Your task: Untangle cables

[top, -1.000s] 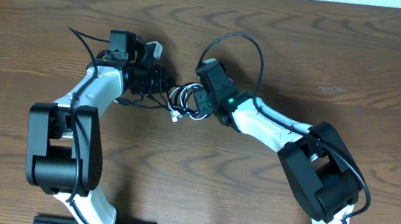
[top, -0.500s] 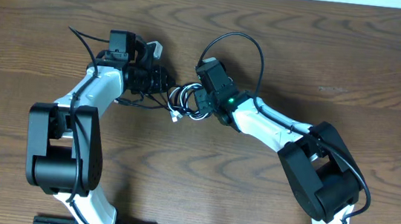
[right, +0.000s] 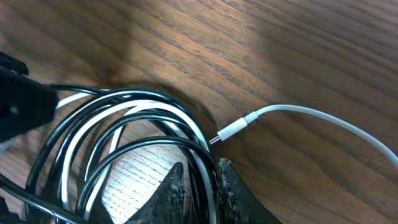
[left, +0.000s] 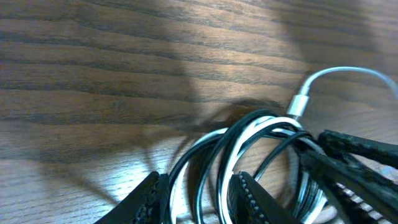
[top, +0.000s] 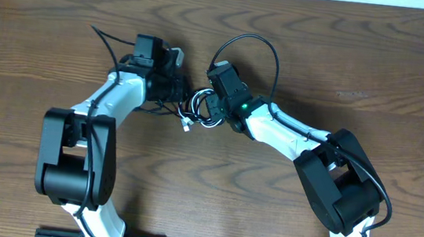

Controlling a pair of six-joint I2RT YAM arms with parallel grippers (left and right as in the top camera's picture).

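The right tool (right: 200,167) was clamped on the cables (right: 124,112). In the right wrist view its two ridged fingers (right: 176,186) sat almost together, with a white strand and a black strand pinched between them. From that grip the strands ran out to the left in several overlapping loops, black and white side by side, lying on the desk (right: 298,43). Just right of the fingertips a white plug (right: 231,132) with a metal tip rested on the wood, and its cord arced away to the right.

The left tool (left: 197,177) had its jaws apart, set astride the opposite side of the same coil. Black and white strands passed through the gap between them. Whether those strands touched the pads could not be told. Past the coil in the left wrist view lay the white plug, its cord curving off to the right, and the dark tips of the right tool reached in from the right edge.

From overhead the two tools faced each other closely, near the middle of the brown wood-grain desk and a little toward its far side. The tangled coil lay between them. A short white end stuck out of the coil toward the near edge.
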